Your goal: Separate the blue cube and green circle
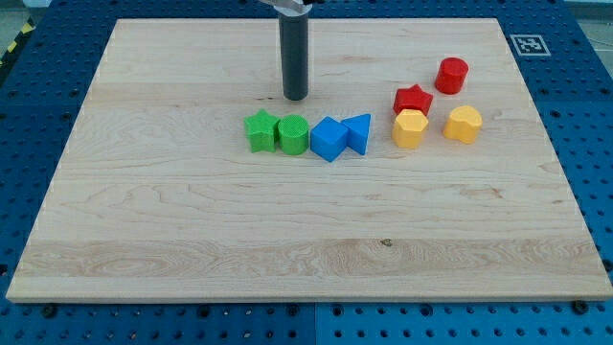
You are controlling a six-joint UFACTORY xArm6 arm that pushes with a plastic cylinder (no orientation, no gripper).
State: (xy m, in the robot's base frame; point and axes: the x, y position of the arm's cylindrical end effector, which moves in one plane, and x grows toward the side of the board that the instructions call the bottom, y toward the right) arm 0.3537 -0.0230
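Blocks sit in two groups on the wooden board (pixel 144 230), and you can see the rod (pixel 295 57) standing upright over the upper middle. My tip (pixel 296 97) rests on the wood just toward the view's top from the green circle (pixel 293 135), apart from it and touching no block. You have no gripper to read here: the arm ends in that plain rod, so there are no jaws to be apart or together.

Look at the middle row, which runs from the view's left to right. First comes the green star (pixel 258 130), pressed against the green circle. Next is the blue cube (pixel 329 139), just beside the circle; you cannot tell whether the two touch or a sliver of wood parts them. Touching the cube on its right is the blue triangle (pixel 358 133).

Look to the view's right for the second group, well apart from my tip. You will find the red star (pixel 413 100) sitting just above one yellow hexagon (pixel 409 128), the red cylinder (pixel 451 75) nearer the top, and a yellow heart (pixel 463 124) below it.

Around the board you can see a blue perforated table (pixel 575 77).
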